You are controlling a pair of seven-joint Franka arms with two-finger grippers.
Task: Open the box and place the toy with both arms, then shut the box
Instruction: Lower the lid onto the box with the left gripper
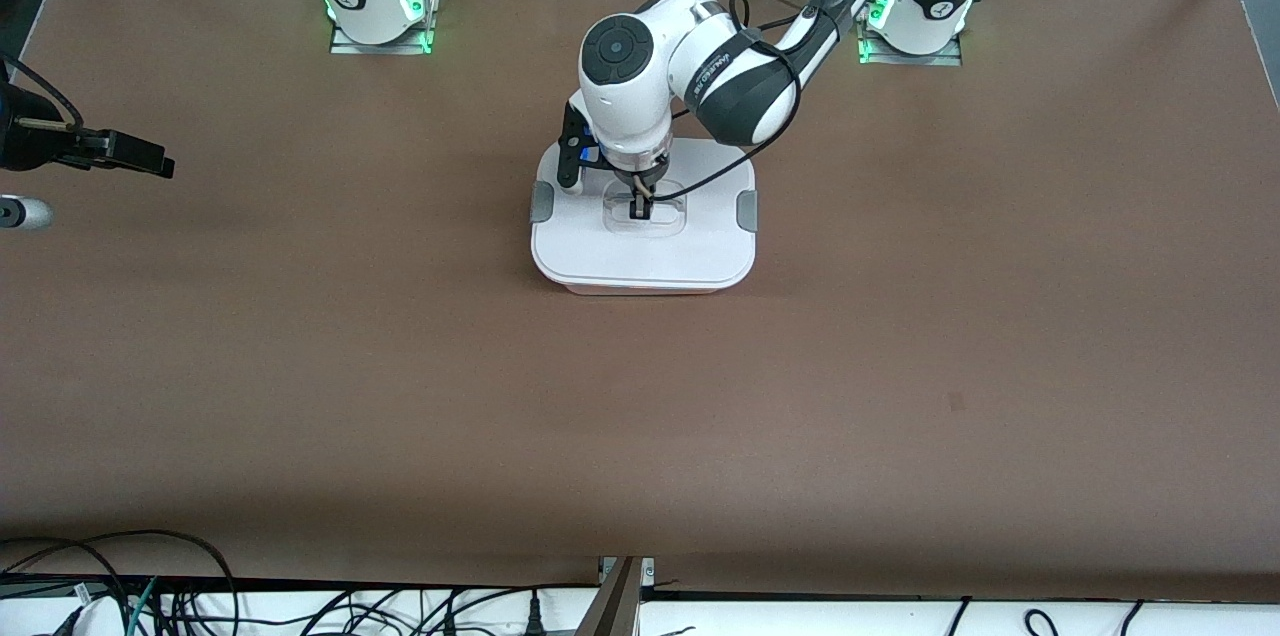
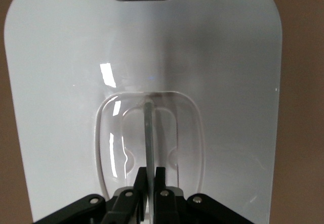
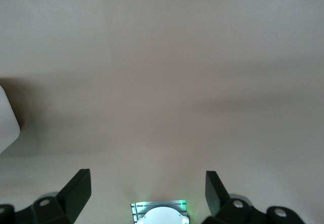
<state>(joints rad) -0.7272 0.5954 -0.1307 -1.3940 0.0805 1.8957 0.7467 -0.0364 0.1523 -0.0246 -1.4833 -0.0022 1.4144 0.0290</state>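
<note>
The box stands mid-table with its flat white lid on and a grey clip at each end. My left gripper is down in the lid's clear recessed centre. There its fingers are shut on the thin upright handle. My right gripper waits in the air over the right arm's end of the table, open, with nothing between its fingers but bare table below. The toy is out of view.
Brown table surface lies all round the box. The two arm bases stand along the table edge farthest from the front camera. Cables hang off the nearest edge. A white rounded corner shows at the right wrist view's edge.
</note>
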